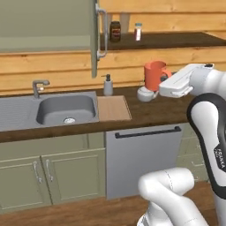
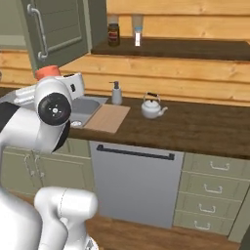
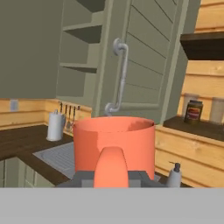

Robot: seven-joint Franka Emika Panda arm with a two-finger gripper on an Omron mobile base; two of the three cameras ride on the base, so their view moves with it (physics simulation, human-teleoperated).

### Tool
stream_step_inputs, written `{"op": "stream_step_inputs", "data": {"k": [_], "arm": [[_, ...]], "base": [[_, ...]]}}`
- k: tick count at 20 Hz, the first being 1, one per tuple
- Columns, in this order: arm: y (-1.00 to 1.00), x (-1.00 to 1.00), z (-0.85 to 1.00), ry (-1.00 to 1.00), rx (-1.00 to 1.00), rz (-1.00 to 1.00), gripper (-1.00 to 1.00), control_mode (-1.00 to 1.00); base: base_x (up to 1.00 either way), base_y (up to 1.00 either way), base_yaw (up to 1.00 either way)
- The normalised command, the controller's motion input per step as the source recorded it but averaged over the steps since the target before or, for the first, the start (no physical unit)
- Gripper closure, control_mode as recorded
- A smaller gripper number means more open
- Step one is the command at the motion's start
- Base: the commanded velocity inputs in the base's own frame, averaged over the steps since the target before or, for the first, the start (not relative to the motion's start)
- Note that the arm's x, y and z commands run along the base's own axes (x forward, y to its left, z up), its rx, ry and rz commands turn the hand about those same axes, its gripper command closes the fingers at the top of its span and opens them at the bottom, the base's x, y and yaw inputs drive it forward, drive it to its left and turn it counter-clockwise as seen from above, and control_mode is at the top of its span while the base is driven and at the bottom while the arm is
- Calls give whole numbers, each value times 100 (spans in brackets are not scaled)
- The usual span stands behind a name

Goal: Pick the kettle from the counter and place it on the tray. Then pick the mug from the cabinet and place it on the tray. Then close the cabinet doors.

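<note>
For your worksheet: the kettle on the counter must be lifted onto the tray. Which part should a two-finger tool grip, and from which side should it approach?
Grip the thin arched handle of the kettle, coming down from above. It stands upright on the counter, the handle arching clear over the lid. The rounded body looks too wide and would likely slip.

On the worktop (image 1: pixel 150 112), the tray (image 1: pixel 113 108) lies just right of the sink (image 1: pixel 66 109); the kettle (image 2: pixel 152 107) stands further right, near the back edge, off the tray.

Two base views looking down from behind, sharing the bench (image 1: pixel 150 112); hand view close on the mug (image 3: pixel 113 142).
</note>
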Motion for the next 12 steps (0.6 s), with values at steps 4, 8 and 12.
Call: {"op": "stream_step_inputs", "data": {"k": [4, 8, 12], "arm": [[0, 0, 0, 0, 0, 0, 100, 100], [0, 0, 0, 0, 0, 0, 100, 100], [0, 0, 0, 0, 0, 0, 100, 100]], "base": [[68, -6, -5], [64, -16, -5], [56, -20, -4]]}}
